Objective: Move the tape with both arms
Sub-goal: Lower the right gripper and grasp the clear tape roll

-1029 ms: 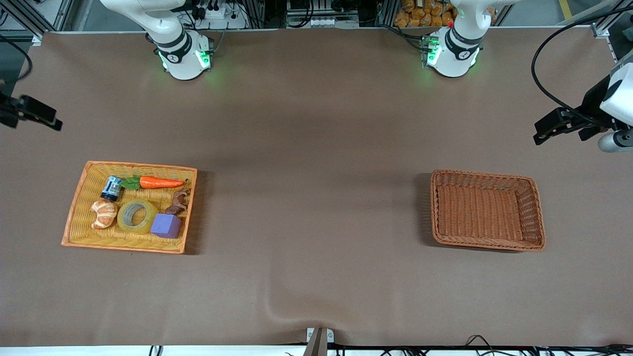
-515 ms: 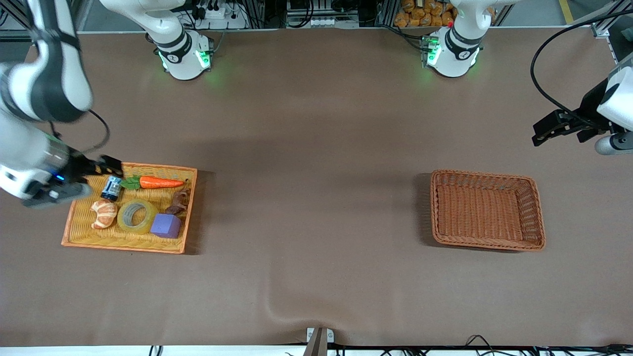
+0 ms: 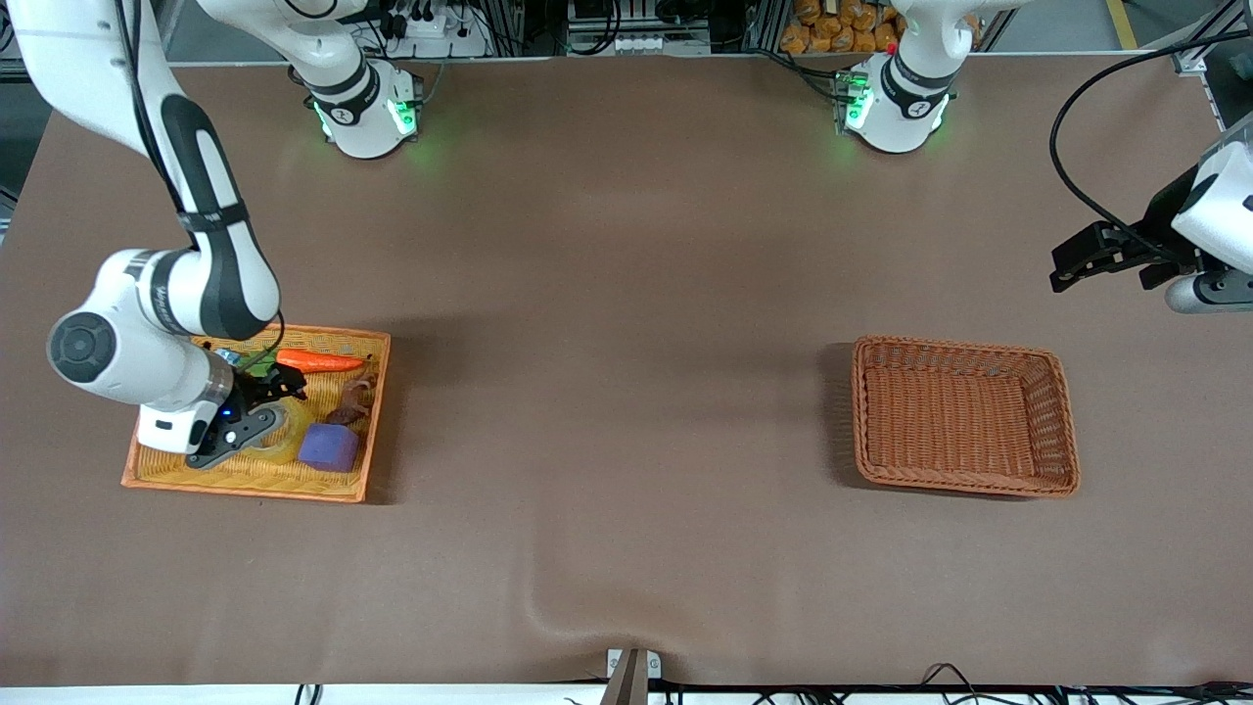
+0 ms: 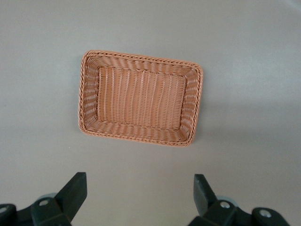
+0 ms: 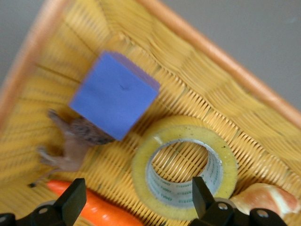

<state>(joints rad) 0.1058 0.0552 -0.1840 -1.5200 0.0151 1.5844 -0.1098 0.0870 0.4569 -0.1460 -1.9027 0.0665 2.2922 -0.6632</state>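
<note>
Right wrist view | yellow tray (image 5: 225, 61): tape (image 5: 184, 165), cube (image 5: 113, 94), carrot (image 5: 103, 212) | both grippers spread | brown basket (image 4: 89, 94)

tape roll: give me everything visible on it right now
The tape is a ring of translucent yellowish tape on a grey core, lying flat in the yellow tray. The purple cube sits beside it, apparently touching; the croissant is close by. The right gripper hovers over it, jaws open, not gripping.
</note>
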